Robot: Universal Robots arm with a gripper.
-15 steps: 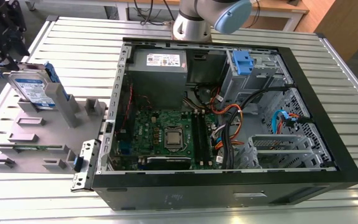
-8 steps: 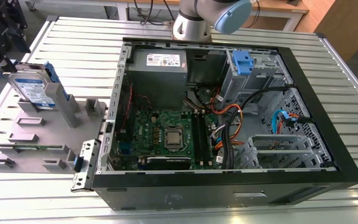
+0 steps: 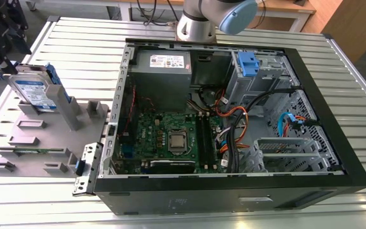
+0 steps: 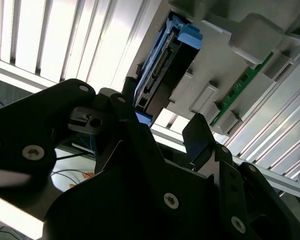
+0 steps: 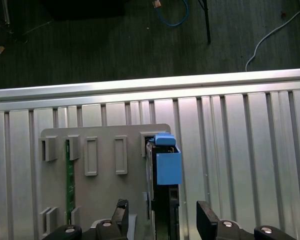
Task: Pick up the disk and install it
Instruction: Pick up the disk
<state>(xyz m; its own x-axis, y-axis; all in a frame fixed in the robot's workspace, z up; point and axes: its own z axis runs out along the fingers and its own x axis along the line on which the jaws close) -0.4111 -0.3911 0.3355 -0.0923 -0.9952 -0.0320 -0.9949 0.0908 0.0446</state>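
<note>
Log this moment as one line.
gripper: open, near disk, not gripping | disk: upright in grey holder | install: not done

Bright even overhead light, glare on the ribbed metal table (image 4: 105, 35), gripper (image 4: 162, 104) dark in shadow, dim floor (image 5: 90, 45)

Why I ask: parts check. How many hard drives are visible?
1: the blue-bracketed silver-metal hard drive, standing on the grey fixture plate; the black computer case may hide others.
</note>
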